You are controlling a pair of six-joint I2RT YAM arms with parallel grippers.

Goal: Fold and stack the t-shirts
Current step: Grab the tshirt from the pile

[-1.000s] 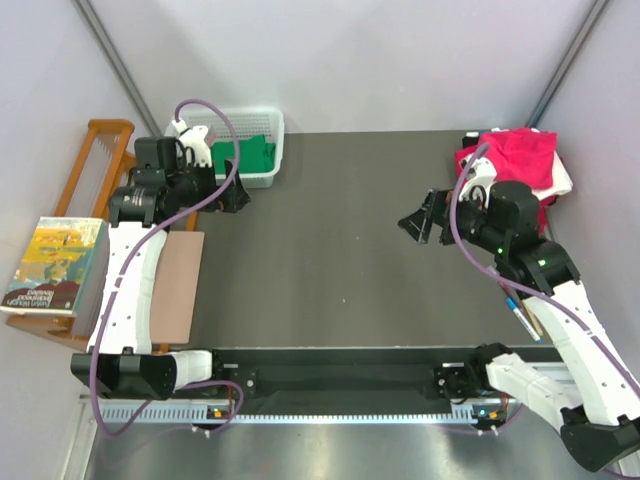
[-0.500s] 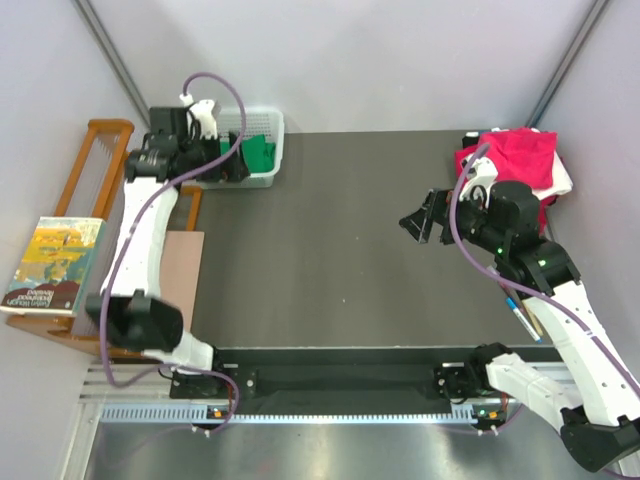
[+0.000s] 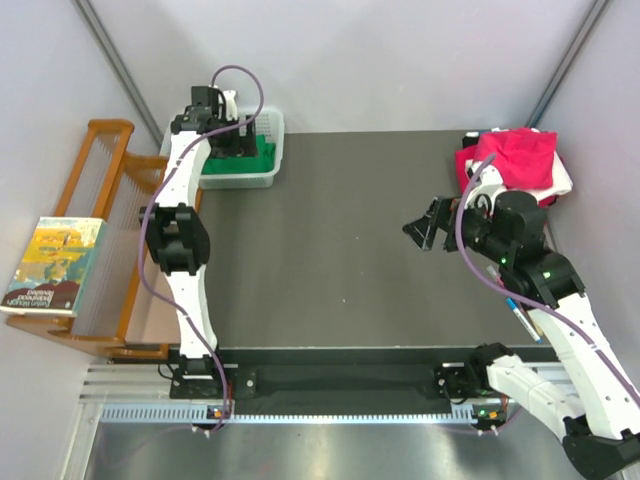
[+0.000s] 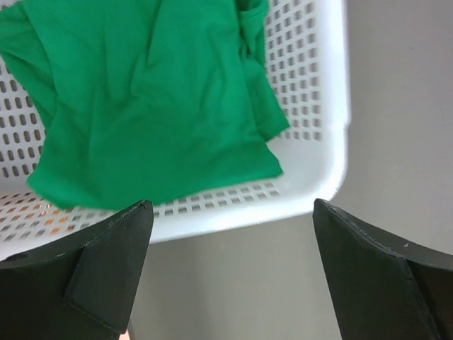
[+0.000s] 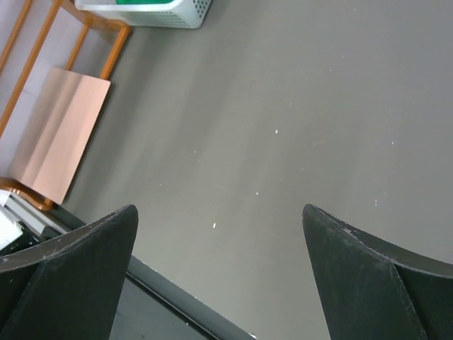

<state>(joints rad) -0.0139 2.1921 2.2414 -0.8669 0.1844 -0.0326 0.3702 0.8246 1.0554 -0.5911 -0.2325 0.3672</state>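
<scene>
Jaws of the left gripper [image 4: 230, 212] stand wide apart and hold nothing, poised over the near wall of the white mesh basket [image 4: 333, 106] at the top view's upper left; the green t-shirt [image 4: 156, 106] lies crumpled inside, just beyond the fingertips, untouched; the right gripper [image 3: 425, 225], equally wide and empty, hangs over the dark table [image 3: 330, 230] right of centre; the heap of magenta and white t-shirts [image 3: 515, 160] sits upper right, apart from it.

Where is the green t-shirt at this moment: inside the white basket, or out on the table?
Inside. The green t-shirt lies crumpled, not folded, on the mesh floor of the white basket, within its rim.
</scene>
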